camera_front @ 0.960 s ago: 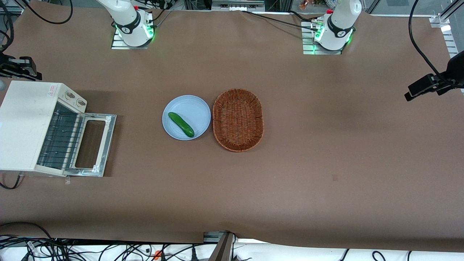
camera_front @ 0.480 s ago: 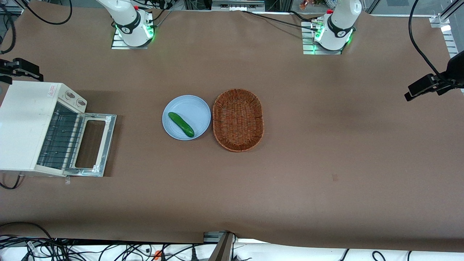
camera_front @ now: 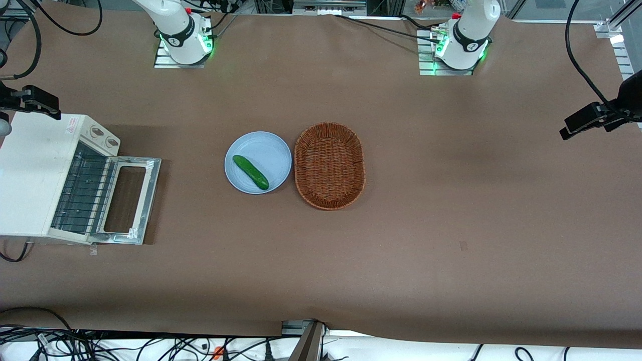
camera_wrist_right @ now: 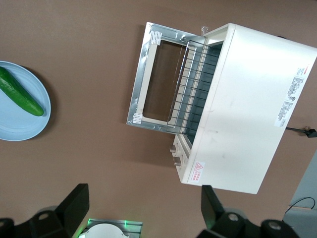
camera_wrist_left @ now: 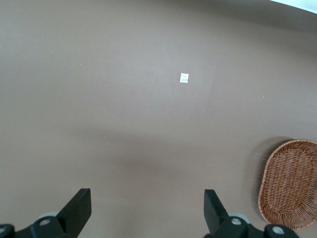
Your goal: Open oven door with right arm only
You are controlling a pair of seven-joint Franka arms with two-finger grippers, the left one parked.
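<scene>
- Spanning the whole scene, the brown bench (camera_front: pixel 401 240) carries the same layout as a second ago: nothing lying on it has shifted.
- Sitting toward the working arm's end of the bench, the cream toaster oven (camera_front: pixel 35 175) has its wire rack exposed.
- Lying fully folded down and flat in front of the oven, the oven door (camera_front: pixel 131 200) shows its bare-metal inner side up; by my reading the task is already done.
- Drifting over the last second, the right arm's claw (camera_front: pixel 31 99) has moved along the oven's edge a little nearer the front camera, well above the oven and clear of the door, which reads as a retreat.
- Showing two spread fingers (camera_wrist_right: pixel 74 203) with nothing between them, the claw grips nothing.
- Resting untouched mid-bench, the blue plate (camera_front: pixel 273 145) with its cucumber (camera_front: pixel 250 172) sits just beside the wicker basket (camera_front: pixel 329 165).
</scene>
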